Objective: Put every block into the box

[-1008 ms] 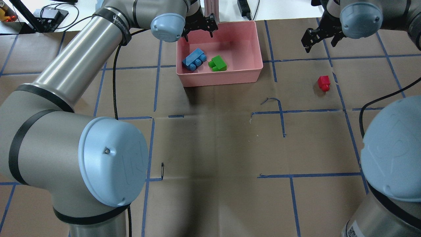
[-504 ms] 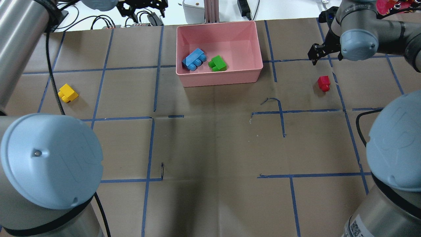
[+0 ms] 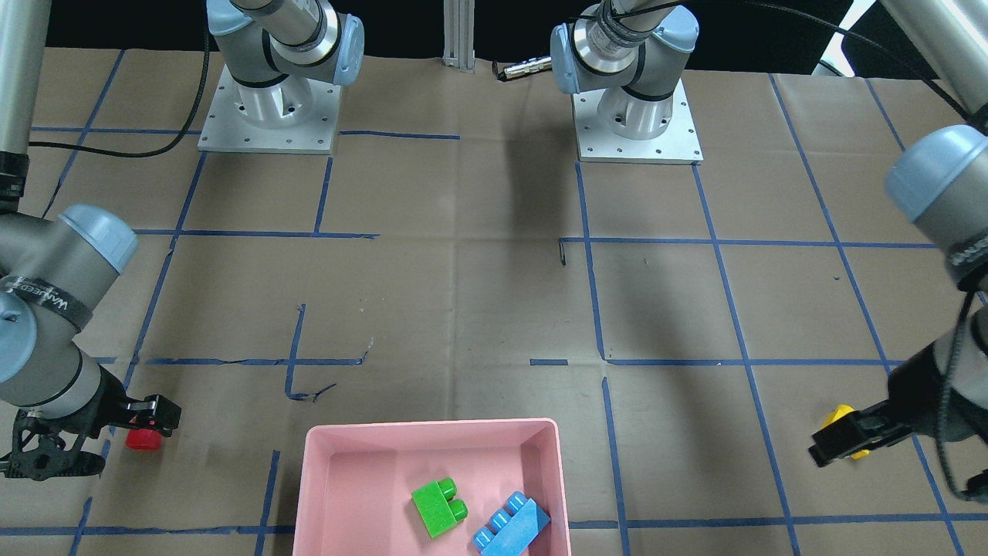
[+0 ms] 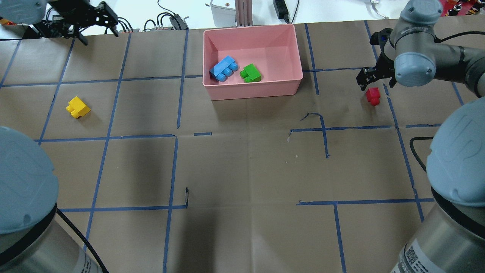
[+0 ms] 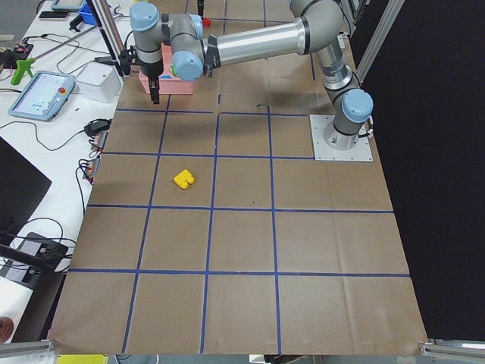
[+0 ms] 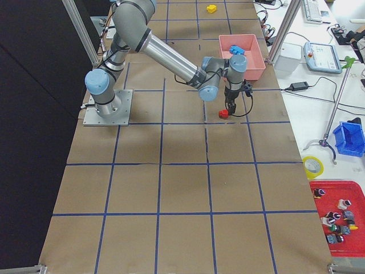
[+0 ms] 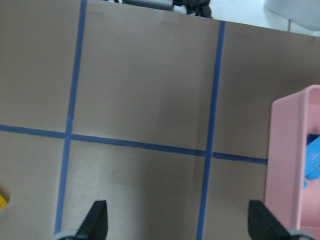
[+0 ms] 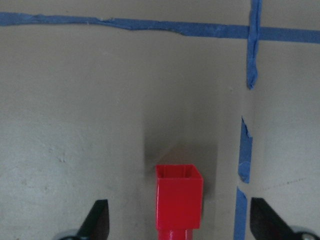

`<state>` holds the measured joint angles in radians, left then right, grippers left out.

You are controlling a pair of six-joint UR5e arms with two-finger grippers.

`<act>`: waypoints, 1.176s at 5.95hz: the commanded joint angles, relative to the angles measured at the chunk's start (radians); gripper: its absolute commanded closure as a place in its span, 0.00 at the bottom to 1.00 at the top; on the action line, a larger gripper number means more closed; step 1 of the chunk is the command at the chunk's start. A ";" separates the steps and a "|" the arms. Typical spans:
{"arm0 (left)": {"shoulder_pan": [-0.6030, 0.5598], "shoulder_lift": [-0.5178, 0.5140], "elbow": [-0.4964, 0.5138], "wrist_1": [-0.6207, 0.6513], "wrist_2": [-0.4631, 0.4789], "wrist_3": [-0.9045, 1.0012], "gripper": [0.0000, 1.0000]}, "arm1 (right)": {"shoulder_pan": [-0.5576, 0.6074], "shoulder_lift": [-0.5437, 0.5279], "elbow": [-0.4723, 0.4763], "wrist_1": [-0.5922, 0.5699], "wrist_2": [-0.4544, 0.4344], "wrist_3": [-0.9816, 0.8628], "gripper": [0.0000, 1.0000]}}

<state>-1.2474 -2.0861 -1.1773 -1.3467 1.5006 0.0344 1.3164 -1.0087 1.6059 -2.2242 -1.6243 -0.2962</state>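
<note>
The pink box (image 4: 291, 81) stands at the far middle of the table. The light blue block (image 4: 224, 68) and the green block (image 4: 251, 72) lie inside it. The yellow block (image 4: 78, 107) lies on the paper at the left. The red block (image 4: 373, 95) lies at the right. My left gripper (image 4: 99, 34) is open and empty, high up between the box and the yellow block. My right gripper (image 4: 373, 81) is open just over the red block. In the right wrist view the red block (image 8: 179, 197) sits between the two fingers (image 8: 97, 220).
Brown paper with blue tape lines covers the table. Cables and devices lie beyond the far edge behind the box. In the left wrist view the pink box's wall (image 7: 295, 175) is at the right edge and a sliver of the yellow block (image 7: 2, 201) at the left.
My left arm has swung left, away from the box, uncovering the yellow block. My right gripper has moved nearer and down onto the red block.
</note>
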 commanded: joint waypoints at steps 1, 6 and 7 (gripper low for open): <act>0.158 -0.018 -0.041 0.003 -0.008 -0.007 0.00 | -0.002 0.021 0.023 -0.034 0.001 -0.001 0.01; 0.167 -0.077 -0.372 0.419 0.118 -0.281 0.01 | -0.002 0.024 0.019 0.019 -0.005 -0.020 0.91; 0.192 -0.072 -0.369 0.417 0.122 -0.277 0.01 | -0.003 0.021 0.014 0.026 -0.006 -0.021 0.96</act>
<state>-1.0724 -2.1538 -1.5316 -0.9630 1.5967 -0.2464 1.3141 -0.9849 1.6224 -2.2153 -1.6299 -0.3150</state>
